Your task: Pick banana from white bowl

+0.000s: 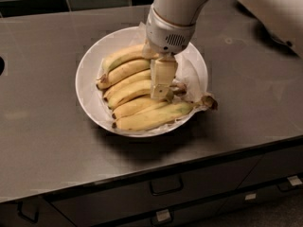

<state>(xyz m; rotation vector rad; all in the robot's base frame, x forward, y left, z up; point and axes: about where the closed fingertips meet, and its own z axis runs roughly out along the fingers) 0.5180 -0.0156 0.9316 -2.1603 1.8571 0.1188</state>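
Note:
A large shallow white bowl (90,70) lined with crinkled white paper sits on the grey counter. Several yellow bananas (142,115) lie side by side in it, stems pointing right, the front one's stem sticking out over the rim. My gripper (161,94) hangs from the white arm straight down over the middle of the bowl. Its pale fingers reach down among the middle bananas near their stem ends. The arm hides the right ends of the upper bananas.
The bowl sits on a dark grey counter (42,141) with drawers (165,186) below its front edge. A black tiled wall runs along the back. A pale, blurred object (274,8) fills the upper right corner.

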